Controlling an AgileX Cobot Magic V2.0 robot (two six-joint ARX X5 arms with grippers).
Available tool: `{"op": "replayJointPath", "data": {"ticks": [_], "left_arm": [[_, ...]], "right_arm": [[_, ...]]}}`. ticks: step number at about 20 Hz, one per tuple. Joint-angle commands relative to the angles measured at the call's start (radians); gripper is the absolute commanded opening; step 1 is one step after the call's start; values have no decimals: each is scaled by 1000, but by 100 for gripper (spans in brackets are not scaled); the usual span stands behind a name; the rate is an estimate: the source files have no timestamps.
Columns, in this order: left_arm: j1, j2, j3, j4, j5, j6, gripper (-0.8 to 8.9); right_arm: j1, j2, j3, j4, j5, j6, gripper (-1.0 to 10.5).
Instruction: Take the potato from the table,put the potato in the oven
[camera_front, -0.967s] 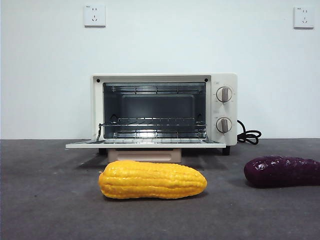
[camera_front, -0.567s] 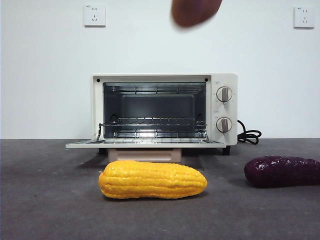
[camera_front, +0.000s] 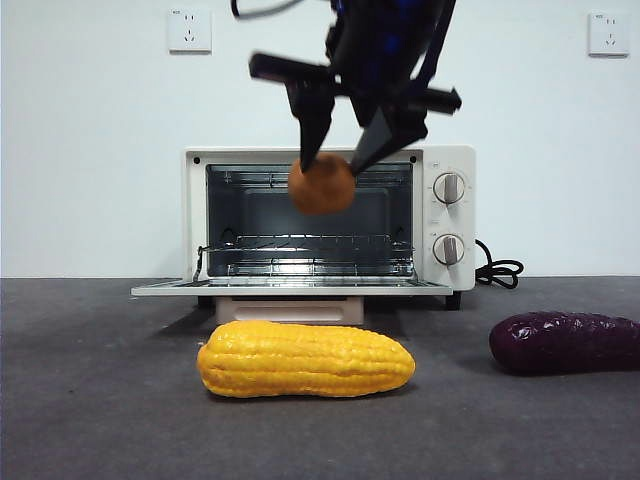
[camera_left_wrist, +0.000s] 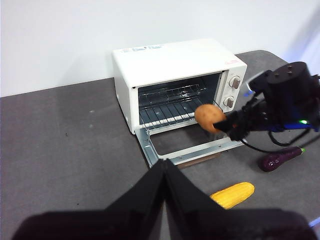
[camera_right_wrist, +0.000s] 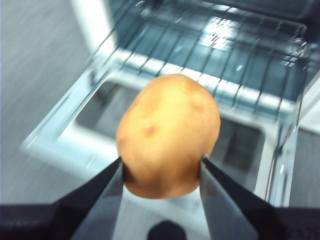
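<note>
Dark grey table (camera_front: 100, 420): right hand (camera_front: 340, 165) pinches the matte brown-orange potato (camera_front: 321, 185) before the open oven (camera_front: 440, 215); left hand (camera_left_wrist: 165, 167) pressed together.

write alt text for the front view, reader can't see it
The right gripper holds the potato in the air before the open oven. On the table lie a corn cob and a purple vegetable.
</note>
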Motion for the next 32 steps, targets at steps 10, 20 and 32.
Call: {"op": "replayJointPath", "data": {"ticks": [10,20,32], "left_arm": [[2,52,-5,5,-3,2,-6],[2,79,-5,5,-2,5,-6],[2,79,-5,5,-2,5,-6]], "right_arm": [[-170,172,82,232,-154,-33,159],[-176,400,286,242,-165,-39,159],[-177,422,293,263,-117,-39,258]]}}
